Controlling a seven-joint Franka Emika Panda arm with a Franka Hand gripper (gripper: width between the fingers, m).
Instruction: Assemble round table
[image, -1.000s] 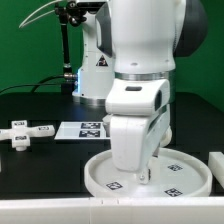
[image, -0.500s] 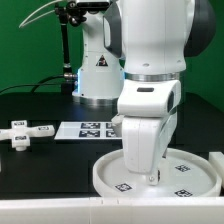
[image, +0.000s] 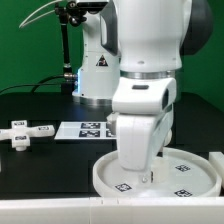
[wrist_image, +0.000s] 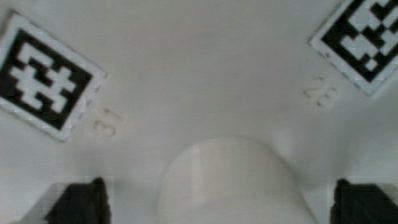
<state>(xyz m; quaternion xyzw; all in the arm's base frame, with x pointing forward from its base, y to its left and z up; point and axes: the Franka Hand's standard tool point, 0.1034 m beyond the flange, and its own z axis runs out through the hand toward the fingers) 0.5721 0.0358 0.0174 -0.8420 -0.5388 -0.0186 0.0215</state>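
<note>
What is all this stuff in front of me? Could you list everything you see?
round disc: one, white with tags, front of table
leg: one, white, on the disc between the fingers
cross-shaped foot: one, white, exterior view's left
marker board: one, white, behind the disc
table: one, black
stand: one, black, at the back
arm: one, white, above the disc
gripper: one, open, either side of the leg

Exterior faces arm (image: 150, 40); wrist looks closely onto disc (wrist_image: 196, 60)
</note>
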